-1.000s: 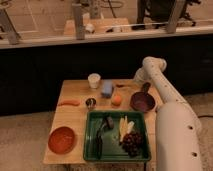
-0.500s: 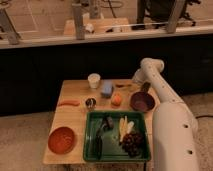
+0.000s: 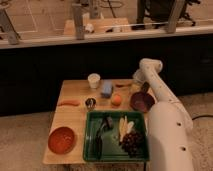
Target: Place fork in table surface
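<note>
Progress: fork (image 3: 123, 85) lies low at the table surface (image 3: 75, 117), just left of the gripper (image 3: 140, 85); release not confirmed.
Gripper: over the far right corner; whether it grips anything, cannot tell.
Remaining: let go and withdraw, by my judgement.
Surface: light wood; purple bowl (image 3: 142, 101) just nearer than the gripper, green tray (image 3: 116, 113) nearer again.
Room: dark wall beyond.

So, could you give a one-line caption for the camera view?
Robot gripper at the table's far right corner, next to the fork and behind the bowl.

Pincer (image 3: 141, 86) at the bench's (image 3: 75, 117) two o'clock corner.
Fork (image 3: 123, 84) just at its nine o'clock, bowl (image 3: 142, 102) at its six, tray (image 3: 89, 136) at the bench's six.
</note>
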Tool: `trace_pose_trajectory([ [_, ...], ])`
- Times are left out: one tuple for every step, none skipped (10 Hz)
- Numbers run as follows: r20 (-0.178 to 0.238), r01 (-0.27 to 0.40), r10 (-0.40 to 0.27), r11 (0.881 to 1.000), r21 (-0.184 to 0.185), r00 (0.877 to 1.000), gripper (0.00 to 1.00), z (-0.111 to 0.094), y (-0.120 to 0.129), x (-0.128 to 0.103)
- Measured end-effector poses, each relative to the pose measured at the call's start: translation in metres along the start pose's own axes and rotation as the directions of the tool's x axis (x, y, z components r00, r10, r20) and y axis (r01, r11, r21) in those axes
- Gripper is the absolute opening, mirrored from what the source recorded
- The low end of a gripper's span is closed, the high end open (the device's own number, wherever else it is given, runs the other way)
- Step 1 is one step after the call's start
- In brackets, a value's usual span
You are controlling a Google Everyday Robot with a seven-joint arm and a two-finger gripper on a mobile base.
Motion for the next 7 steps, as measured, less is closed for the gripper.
trace_pose_trajectory([
  [-0.002,0.001,-0.001,1.000,-0.004,1.000,0.80,0.0023,-0.0005,-0.0011],
  [-0.004,0.000,0.000,1.000,-0.011,1.000,0.80,0.0045,-0.0004,-0.0013],
  [-0.005,0.000,0.000,1.000,-0.015,1.000,0.80,0.0055,-0.0002,-0.0006],
  [-0.006,-0.001,0.001,1.000,-0.019,1.000,0.80,0.0060,0.0002,0.0009],
  [-0.006,-0.002,0.001,1.000,-0.024,1.000,0.73,0.0070,0.0009,0.0025],
  [-0.006,0.000,0.000,1.000,-0.031,1.000,0.63,0.0088,0.0021,0.0028],
  [-0.006,0.004,-0.004,0.999,-0.038,1.000,0.53,0.0112,0.0039,0.0027],
])
